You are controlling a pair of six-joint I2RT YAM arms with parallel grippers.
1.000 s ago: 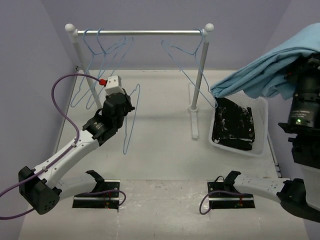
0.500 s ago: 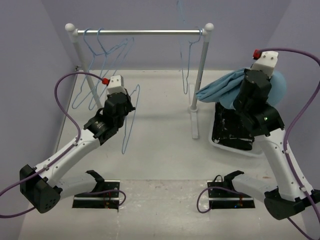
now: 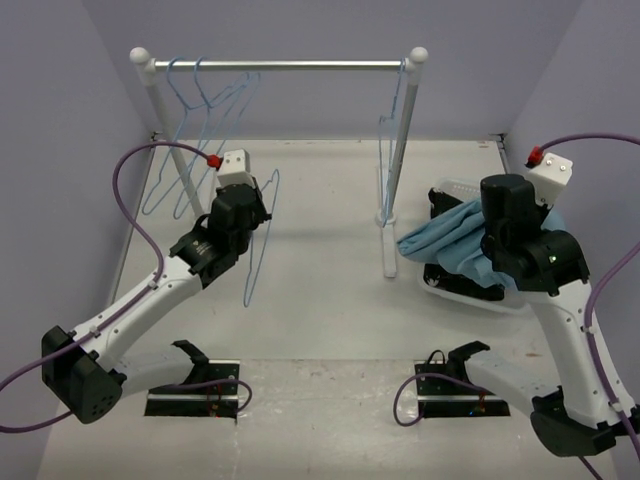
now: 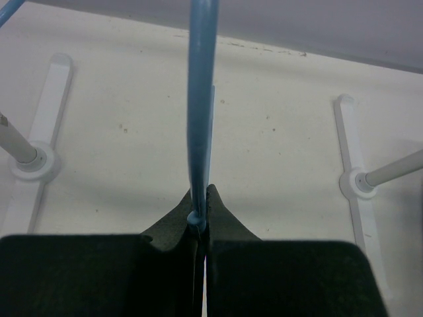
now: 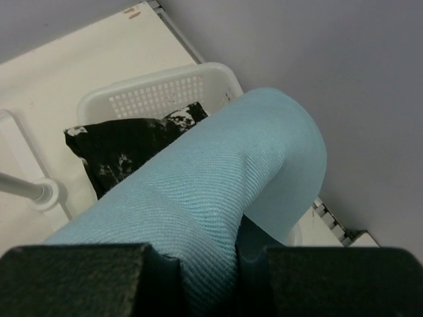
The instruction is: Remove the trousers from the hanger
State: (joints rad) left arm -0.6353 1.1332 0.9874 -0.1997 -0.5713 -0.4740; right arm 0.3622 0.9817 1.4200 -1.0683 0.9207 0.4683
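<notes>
The light sky-blue trousers point(image 3: 452, 243) hang bunched from my right gripper point(image 3: 492, 243), which is shut on them over the white basket point(image 3: 470, 297). In the right wrist view the cloth point(image 5: 218, 191) fills the space between the gripper point(image 5: 208, 264) jaws. The hanger point(image 3: 386, 150), thin blue wire, hangs bare at the right end of the silver rail point(image 3: 290, 65), apart from the trousers. My left gripper point(image 3: 262, 213) is shut on another blue wire hanger point(image 3: 256, 255); its wire point(image 4: 200, 99) runs up from the pinched gripper point(image 4: 200, 212).
Two more blue hangers point(image 3: 212, 100) hang at the rail's left end. The rack's right post point(image 3: 398, 170) and foot point(image 3: 388, 245) stand just left of the basket. A black speckled garment point(image 5: 125, 148) lies in the basket point(image 5: 165, 92). Purple walls close in on both sides.
My right arm has come down from high on the right, carrying the trousers to just above the basket. The hanger has swung back to hang straight on the rail. The left arm stayed put.
</notes>
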